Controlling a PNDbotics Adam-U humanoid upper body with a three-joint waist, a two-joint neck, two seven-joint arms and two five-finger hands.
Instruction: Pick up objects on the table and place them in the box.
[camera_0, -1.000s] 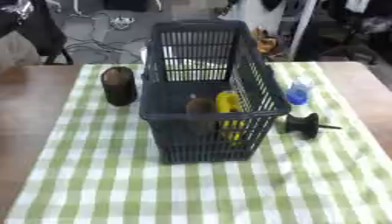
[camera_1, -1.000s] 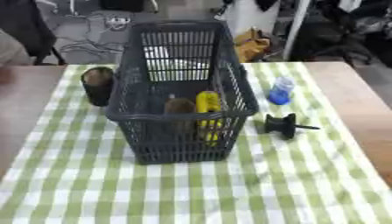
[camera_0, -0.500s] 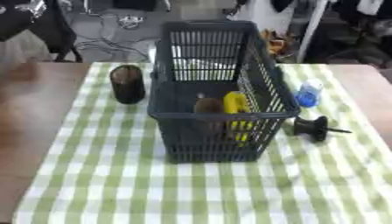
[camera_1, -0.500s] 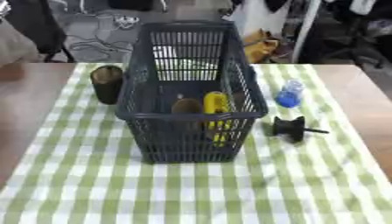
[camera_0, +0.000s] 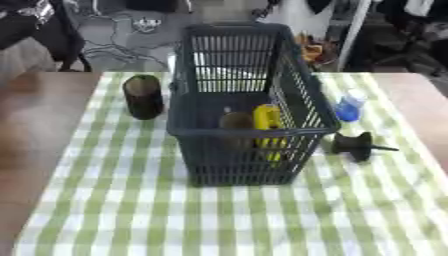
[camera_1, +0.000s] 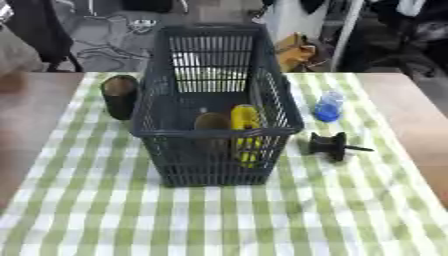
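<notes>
A green-checked cloth (camera_0: 175, 220) covers the wooden table (camera_0: 35, 130); cluttered room behind; my left gripper shows at the top-left corner of the left eye view.

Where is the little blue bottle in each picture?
Left eye view: the blue bottle stands right of centre on the checked cloth, just outside the basket's right wall.
Right eye view: the same blue bottle stands right of centre, again beside the basket's right wall.
Shared landmark: the dark basket, with the black spool-shaped thing lying nearer the camera than the bottle.
</notes>
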